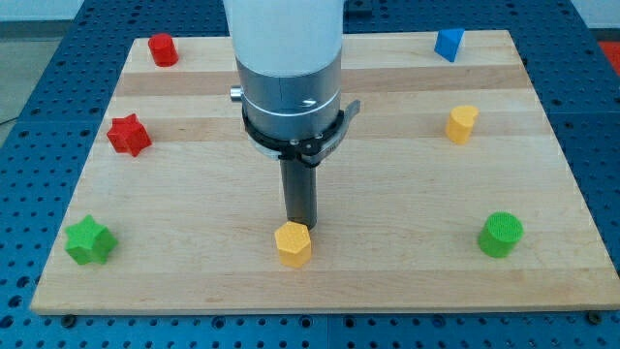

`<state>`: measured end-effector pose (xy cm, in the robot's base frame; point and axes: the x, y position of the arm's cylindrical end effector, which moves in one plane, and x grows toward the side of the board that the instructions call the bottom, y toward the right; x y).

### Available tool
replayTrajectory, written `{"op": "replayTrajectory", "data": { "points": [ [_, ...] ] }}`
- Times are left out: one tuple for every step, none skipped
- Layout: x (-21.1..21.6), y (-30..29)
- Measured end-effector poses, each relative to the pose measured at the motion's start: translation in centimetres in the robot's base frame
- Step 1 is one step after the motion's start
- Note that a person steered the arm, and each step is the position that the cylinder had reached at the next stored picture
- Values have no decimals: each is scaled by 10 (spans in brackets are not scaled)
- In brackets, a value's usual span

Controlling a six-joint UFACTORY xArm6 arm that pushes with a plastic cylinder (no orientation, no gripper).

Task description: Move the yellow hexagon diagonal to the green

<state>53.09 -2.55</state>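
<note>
The yellow hexagon [293, 243] lies near the view's bottom, a little left of centre. My tip [299, 226] stands right behind it, at its top edge, touching or nearly so. A green cylinder [500, 235] sits at the view's bottom right, level with the hexagon. A green star [89, 240] sits at the view's bottom left, also level with it. The rod hangs from the white and grey arm [289, 78] at the view's top centre.
A second yellow block [461, 124] sits at the right. A blue block [448, 45] is at the top right. A red star [128, 135] is at the left and a red cylinder [163, 49] at the top left. The wooden board [387, 281] lies on a blue perforated table.
</note>
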Motion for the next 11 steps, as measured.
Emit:
{"op": "replayTrajectory", "data": {
  "points": [
    [-6,0],
    [-23,-31],
    [-21,-103],
    [28,-140],
    [59,-97],
    [44,-32],
    [5,18],
    [5,49],
    [31,37],
    [22,70],
    [-2,108]
  ]
}}
